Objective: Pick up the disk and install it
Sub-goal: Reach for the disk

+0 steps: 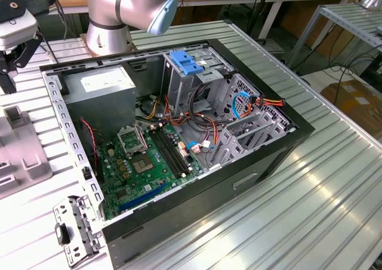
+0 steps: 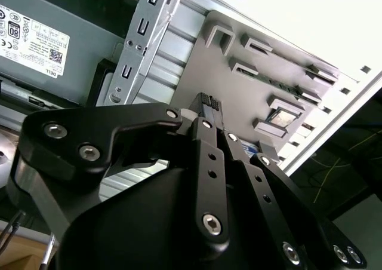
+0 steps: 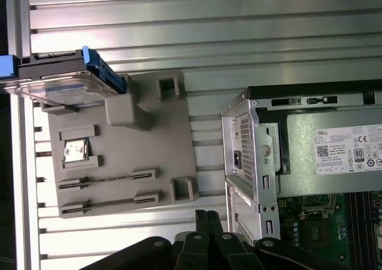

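The gripper (image 3: 206,217), pressed together and holding nothing near the grey plate (image 3: 119,156), would need to spread and line up squarely with the disk (image 3: 59,86) propped at the plate's corner, well apart.

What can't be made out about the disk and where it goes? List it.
The disk, first wrist view: one end cut off by the picture's edge; underside hidden by the grey fixture plate.
The drive cage, exterior view: inside hidden by the blue latch handle and cage walls.
The fixture plate, second wrist view: partly covered by the body of the gripper.
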### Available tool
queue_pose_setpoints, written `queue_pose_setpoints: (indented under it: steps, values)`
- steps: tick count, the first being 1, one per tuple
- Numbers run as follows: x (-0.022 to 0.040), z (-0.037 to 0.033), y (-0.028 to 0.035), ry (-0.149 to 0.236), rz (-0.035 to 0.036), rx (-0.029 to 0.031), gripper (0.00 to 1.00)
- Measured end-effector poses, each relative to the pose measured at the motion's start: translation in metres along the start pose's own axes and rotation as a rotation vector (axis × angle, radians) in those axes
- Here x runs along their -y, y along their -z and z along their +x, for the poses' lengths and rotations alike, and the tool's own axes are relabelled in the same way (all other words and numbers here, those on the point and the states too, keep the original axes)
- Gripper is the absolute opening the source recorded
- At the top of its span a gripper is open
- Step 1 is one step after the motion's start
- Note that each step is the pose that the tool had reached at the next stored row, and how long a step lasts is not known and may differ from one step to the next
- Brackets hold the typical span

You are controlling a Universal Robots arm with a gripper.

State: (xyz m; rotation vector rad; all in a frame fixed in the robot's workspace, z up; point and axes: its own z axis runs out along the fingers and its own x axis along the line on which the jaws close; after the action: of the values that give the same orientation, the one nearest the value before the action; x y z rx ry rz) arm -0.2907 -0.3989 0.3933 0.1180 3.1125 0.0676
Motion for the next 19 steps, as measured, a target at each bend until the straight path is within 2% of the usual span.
queue_pose_setpoints:
  steps: [19]
  values:
    - [0.0014,0.0186,0.0005,0.000,0.0000,0.0000,0.11]
